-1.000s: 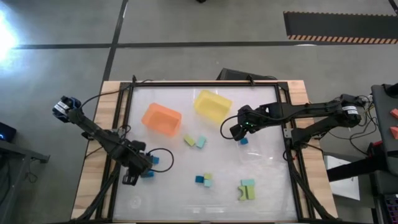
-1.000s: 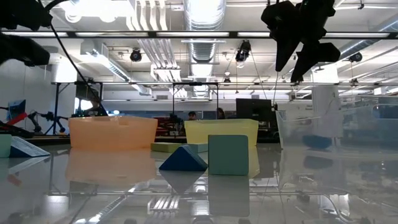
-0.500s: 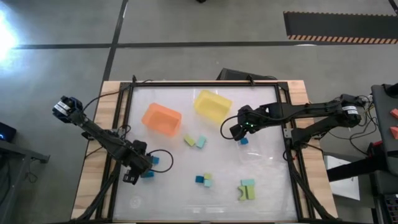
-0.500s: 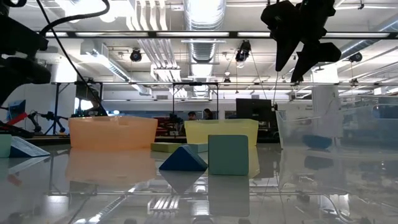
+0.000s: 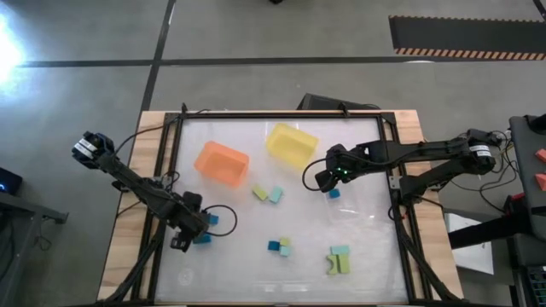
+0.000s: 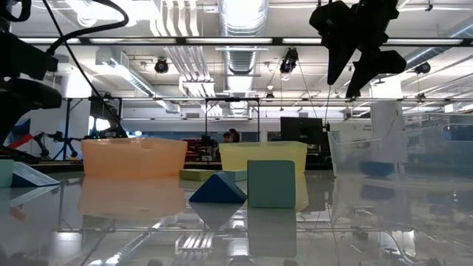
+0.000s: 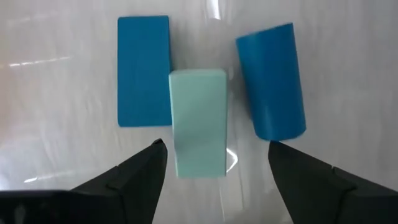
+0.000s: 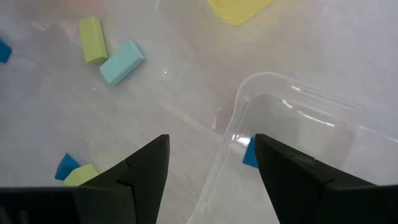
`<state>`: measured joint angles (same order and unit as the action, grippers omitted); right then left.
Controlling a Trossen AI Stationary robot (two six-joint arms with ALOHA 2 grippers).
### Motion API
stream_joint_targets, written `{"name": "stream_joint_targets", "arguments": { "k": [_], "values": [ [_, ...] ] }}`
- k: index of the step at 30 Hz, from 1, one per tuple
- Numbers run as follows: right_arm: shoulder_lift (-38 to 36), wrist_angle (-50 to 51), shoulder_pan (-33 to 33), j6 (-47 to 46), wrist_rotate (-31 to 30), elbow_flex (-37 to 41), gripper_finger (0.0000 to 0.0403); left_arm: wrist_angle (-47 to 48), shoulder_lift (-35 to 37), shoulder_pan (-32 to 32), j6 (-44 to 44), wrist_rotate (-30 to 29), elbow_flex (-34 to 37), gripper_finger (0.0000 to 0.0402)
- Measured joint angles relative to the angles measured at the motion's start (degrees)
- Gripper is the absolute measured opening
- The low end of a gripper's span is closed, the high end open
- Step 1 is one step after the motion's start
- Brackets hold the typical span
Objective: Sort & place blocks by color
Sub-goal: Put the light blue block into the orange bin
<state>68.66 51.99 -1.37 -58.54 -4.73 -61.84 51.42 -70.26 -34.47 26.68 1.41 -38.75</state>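
In the left wrist view my open left gripper [image 7: 214, 155] hangs over a mint bar [image 7: 198, 121] that lies on the table between a blue bar [image 7: 143, 70] and a rounded blue block [image 7: 270, 81]; its fingers stand apart on either side, touching nothing. The high view places this gripper [image 5: 189, 232] near the table's left edge. My right gripper [image 5: 327, 181] is open and raised at the clear bin [image 8: 292, 124], which holds one blue block [image 8: 249, 154]. Other blocks lie loose: a yellow-green and mint pair [image 5: 267, 194], a blue, green and mint group [image 5: 279, 246], a mint and green group [image 5: 339, 257].
An orange bin [image 5: 222, 162] and a yellow bin [image 5: 290, 143] stand at the table's far middle. The low view shows a blue wedge [image 6: 216, 188] and a mint cube [image 6: 271, 183] in front of them. A black frame [image 5: 397, 196] runs around the tabletop.
My left arm has come down toward the blocks near the table's left edge; in the low view its dark shape sits lower than before. The right arm and all blocks have kept still.
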Motion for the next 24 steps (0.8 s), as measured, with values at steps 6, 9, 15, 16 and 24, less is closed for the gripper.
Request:
{"name": "stream_joint_targets", "arguments": {
  "k": [6,9,15,16,24],
  "values": [
    [0.0,0.0,0.0,-0.1,0.0,0.0,0.0226,-2.4,0.0,0.0,2.2,0.0,2.8,0.026],
    [0.0,0.0,0.0,-0.1,0.0,0.0,0.0226,-3.0,0.0,0.0,2.6,0.0,3.0,0.0243],
    [0.0,0.0,0.0,-0.1,0.0,0.0,0.0226,-3.6,0.0,0.0,2.7,0.0,3.7,0.0193],
    [0.0,-0.1,0.0,-0.1,0.0,0.0,0.0226,-3.6,0.0,0.0,2.7,0.0,3.8,0.0184],
    [0.0,-0.1,0.0,0.0,0.0,0.0,0.0226,-3.6,0.0,0.0,3.0,0.0,4.5,0.0119]
  ]
}}
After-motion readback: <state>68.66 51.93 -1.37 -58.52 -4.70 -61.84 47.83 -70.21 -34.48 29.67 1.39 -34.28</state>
